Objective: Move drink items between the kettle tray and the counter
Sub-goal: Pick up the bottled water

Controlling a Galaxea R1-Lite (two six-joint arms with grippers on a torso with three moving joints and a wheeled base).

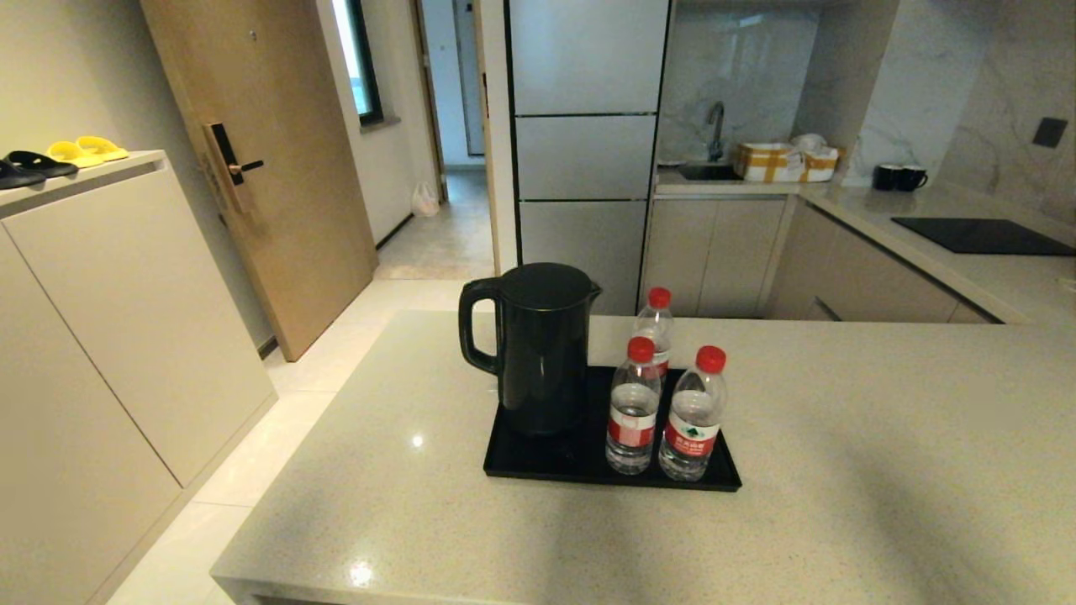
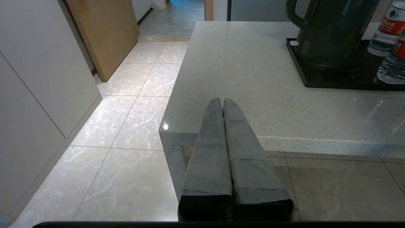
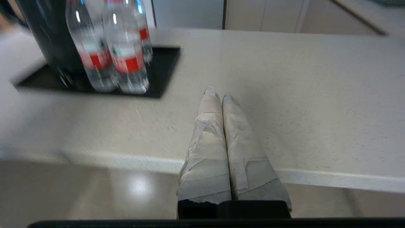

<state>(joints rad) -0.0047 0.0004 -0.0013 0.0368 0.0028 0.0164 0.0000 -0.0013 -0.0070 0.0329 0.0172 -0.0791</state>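
- Water bottles (image 1: 664,403), all three, sit on the kettle tray (image 1: 538,466) at the kettle's (image 1: 534,344) 3 o'clock.
- Left gripper (image 2: 221,100) and right gripper (image 3: 218,91): fingers pressed together, holding nothing, at the counter (image 1: 883,470) edge.

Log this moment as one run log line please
water bottles: three on tray | kettle: on tray | left gripper: shut, empty | right gripper: shut, empty

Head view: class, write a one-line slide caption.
Three water bottles and a black kettle stand on the kettle tray on the counter.
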